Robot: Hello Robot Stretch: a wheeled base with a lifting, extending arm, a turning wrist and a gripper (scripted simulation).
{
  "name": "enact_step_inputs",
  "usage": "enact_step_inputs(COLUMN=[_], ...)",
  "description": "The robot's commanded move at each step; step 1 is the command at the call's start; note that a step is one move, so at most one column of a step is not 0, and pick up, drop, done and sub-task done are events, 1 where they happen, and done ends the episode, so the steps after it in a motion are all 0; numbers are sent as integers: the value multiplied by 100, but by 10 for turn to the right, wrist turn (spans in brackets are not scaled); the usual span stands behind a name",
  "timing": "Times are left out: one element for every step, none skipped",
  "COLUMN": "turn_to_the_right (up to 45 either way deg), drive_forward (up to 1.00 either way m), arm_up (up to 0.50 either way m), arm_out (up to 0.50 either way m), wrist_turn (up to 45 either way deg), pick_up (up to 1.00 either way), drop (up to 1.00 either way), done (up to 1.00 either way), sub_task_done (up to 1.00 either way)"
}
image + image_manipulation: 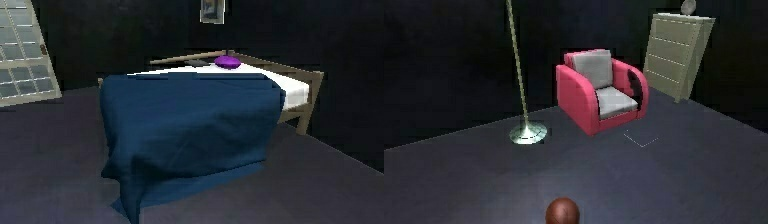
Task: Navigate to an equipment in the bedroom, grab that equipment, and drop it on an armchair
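A red armchair (599,90) with grey seat and back cushions stands on the dark floor in the arm side view, angled toward the right. A reddish-brown round thing (562,212) shows at the bottom edge of that view, below the armchair. In the forward view a bed (190,120) draped with a dark blue blanket stands ahead. A small purple thing (228,62) lies at its far end.
A floor lamp with a thin pole and round base (530,132) stands left of the armchair. A pale dresser (676,55) is at the back right. A window (22,60) is on the forward view's left, and a picture (211,10) hangs above the bed.
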Motion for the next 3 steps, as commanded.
enact_step_inputs(turn_to_the_right=[0, 0, 0], drive_forward=[0, 0, 0], arm_up=[20, 0, 0], arm_out=[0, 42, 0], wrist_turn=[0, 0, 450], pick_up=[0, 0, 0], drop=[0, 0, 0], done=[0, 0, 0], sub_task_done=[0, 0, 0])
